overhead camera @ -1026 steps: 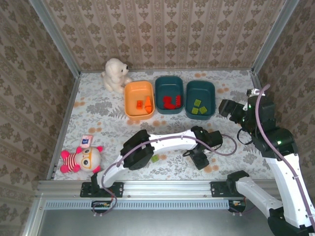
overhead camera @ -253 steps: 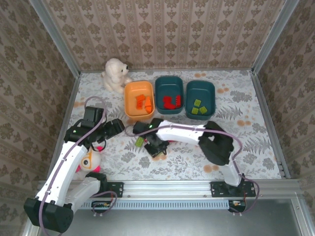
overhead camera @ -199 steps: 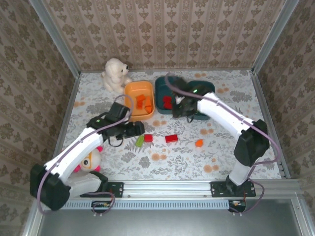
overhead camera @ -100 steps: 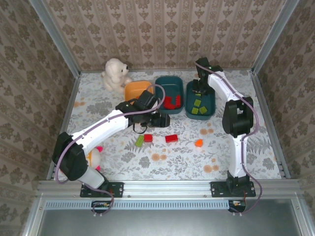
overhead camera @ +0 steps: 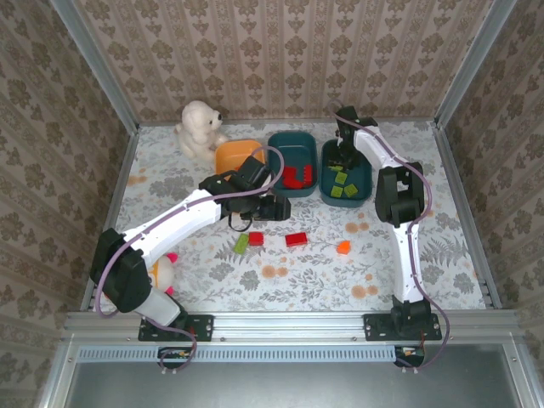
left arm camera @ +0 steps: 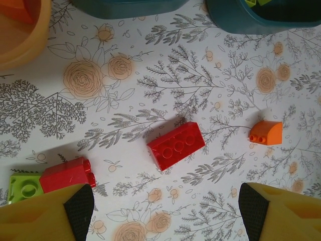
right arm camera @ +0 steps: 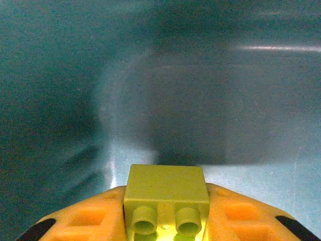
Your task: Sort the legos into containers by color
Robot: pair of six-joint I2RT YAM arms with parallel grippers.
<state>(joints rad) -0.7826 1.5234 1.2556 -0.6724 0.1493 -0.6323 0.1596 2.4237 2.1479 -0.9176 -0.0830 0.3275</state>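
Left claw [left arm camera: 163,213] hangs spread over open counter [left arm camera: 125,120], a red brick [left arm camera: 175,146] just ahead between its fingers [left arm camera: 30,221], an orange brick [left arm camera: 266,133] ahead right, the orange tub [left arm camera: 20,47] well ahead left. Right claw [right arm camera: 167,226] pinches a light green brick [right arm camera: 167,188] inside the right teal tub [right arm camera: 75,75], walls close ahead; the middle tub [overhead camera: 293,149] holds red bricks [overhead camera: 296,176].
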